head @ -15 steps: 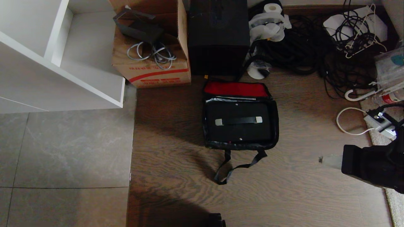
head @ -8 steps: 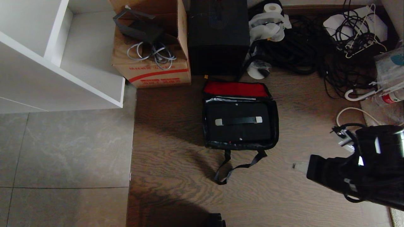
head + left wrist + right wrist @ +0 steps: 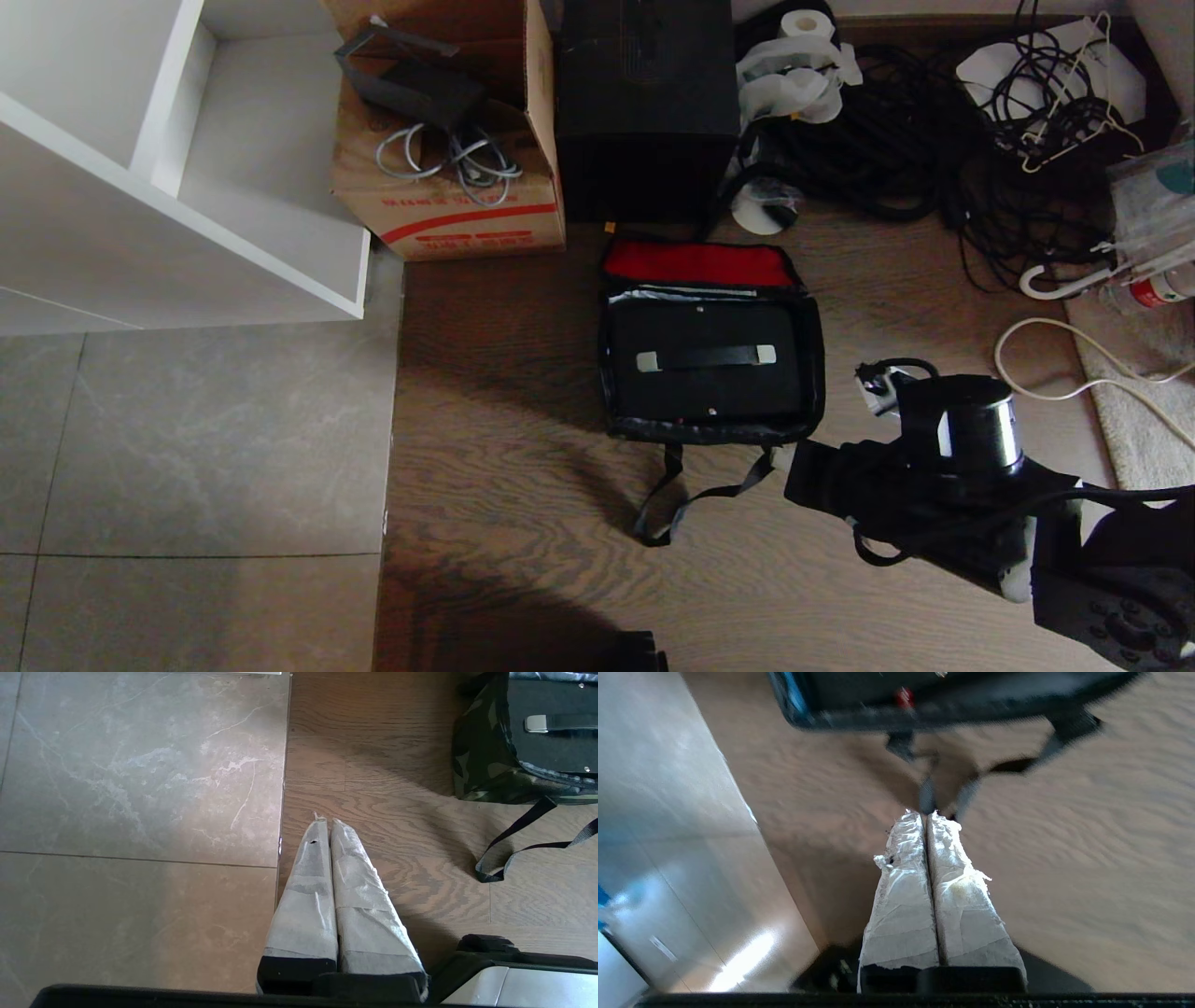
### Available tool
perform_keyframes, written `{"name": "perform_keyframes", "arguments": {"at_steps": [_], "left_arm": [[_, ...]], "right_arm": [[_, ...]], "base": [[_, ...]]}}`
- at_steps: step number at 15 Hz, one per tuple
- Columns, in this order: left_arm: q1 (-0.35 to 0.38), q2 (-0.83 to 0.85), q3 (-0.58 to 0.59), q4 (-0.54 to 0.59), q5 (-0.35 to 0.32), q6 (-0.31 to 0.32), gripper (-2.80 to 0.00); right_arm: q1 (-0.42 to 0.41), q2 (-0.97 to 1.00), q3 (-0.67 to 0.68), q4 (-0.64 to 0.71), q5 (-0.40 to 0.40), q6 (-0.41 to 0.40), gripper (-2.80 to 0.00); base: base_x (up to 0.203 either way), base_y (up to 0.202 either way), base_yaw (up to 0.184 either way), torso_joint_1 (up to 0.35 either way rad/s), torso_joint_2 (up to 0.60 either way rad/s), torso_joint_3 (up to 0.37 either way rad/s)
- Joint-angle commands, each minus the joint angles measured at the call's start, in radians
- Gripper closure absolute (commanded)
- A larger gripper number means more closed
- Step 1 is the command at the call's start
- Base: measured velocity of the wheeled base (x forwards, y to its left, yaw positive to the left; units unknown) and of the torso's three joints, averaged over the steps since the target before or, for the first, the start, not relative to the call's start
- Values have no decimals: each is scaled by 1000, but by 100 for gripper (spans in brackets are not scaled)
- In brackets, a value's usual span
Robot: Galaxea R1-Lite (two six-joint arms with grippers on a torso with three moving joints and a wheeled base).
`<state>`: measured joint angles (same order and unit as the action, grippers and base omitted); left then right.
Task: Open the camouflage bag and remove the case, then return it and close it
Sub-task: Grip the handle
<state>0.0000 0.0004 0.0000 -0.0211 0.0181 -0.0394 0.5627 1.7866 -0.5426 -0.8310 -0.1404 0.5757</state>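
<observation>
While the cardboard box (image 3: pixel 448 177) at the left holds a coil of grey cables (image 3: pixel 448 159) and a dark folded object, the camouflage bag (image 3: pixel 709 434) lies open on the wood floor (image 3: pixel 523 485) – red-lined lid flipped back, the case (image 3: pixel 707 359) flat inside it, handle up. Behind them stands a plain black box (image 3: pixel 646 103). The left gripper (image 3: pixel 325 822) hangs beside the bag, fingers together; the right gripper (image 3: pixel 927 814) – also pressed together, empty – hovers over the bag's loose strap (image 3: pixel 966 788).

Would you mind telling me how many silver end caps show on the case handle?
2: one at the left end and one at the right end of the case's black handle, inside the open camouflage bag.
</observation>
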Motion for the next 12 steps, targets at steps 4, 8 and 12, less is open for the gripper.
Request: {"name": "perform_keyframes", "arguments": {"at_steps": [4,8,12], "left_arm": [[0,0,9,-1,0,-1,0],[0,0,9,-2,0,-1,0],[0,-2,9,0,0,-1,0]], "right_arm": [[34,46,23,-15,-45,-47,-280],[86,15,16,5,-108,-74,-280],[125,42,5,199,-350,-176,-280]], "base": [[0,0,0,0,0,0],[0,0,0,0,0,0],[0,0,0,0,0,0]]}}
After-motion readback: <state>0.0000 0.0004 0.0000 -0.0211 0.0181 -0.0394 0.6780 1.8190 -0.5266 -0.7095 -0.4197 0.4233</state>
